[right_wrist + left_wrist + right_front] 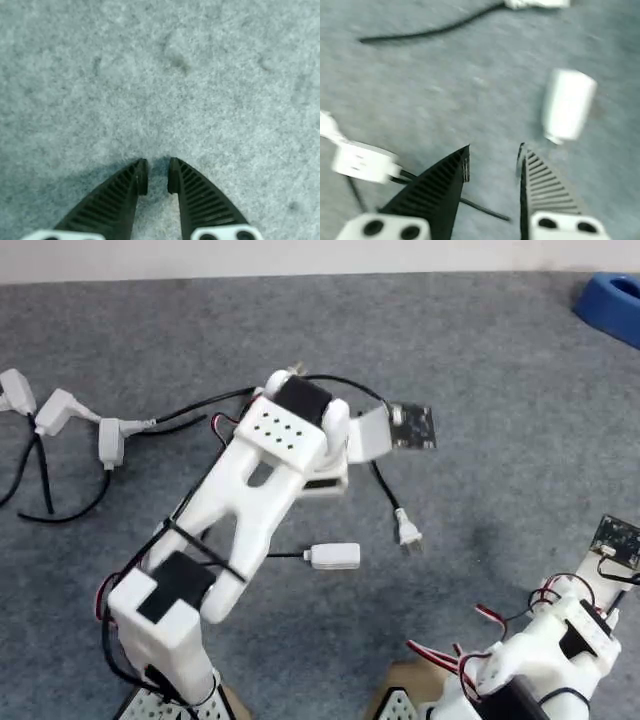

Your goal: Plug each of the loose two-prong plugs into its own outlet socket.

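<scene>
Near right, the right gripper point(156, 176) hangs over bare grey carpet point(500, 390), its tips barely parted and empty. Near centre lies a white outlet socket point(335, 556). The loose two-prong plug point(406, 531) lies just right of it, with open carpet around. The left gripper point(492, 160) is partly open and empty, beside another white socket point(567, 105). A socket chain point(55, 410) hugs the far-left edge.

A loose two-prong plug point(407, 532) on black cord lies near a white socket point(335, 556).

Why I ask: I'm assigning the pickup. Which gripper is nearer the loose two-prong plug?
Left. The left gripper hangs up-table of the two-prong plug; the right gripper sits farther off, front right.
</scene>
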Controlling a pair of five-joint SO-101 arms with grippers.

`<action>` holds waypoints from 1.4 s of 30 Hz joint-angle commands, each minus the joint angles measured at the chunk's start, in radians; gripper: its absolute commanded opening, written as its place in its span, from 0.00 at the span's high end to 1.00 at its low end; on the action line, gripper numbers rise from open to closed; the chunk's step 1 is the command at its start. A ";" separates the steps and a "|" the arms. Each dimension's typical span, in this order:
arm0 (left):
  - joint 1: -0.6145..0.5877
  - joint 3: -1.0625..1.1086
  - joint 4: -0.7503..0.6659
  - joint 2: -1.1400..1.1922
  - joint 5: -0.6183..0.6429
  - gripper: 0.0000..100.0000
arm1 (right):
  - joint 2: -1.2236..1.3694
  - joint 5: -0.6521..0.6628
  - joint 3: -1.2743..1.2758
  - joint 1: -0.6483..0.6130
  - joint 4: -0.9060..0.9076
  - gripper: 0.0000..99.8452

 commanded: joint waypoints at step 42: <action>0.108 0.443 -0.338 -0.081 0.077 0.82 | -0.027 0.058 -0.012 0.018 -0.004 0.91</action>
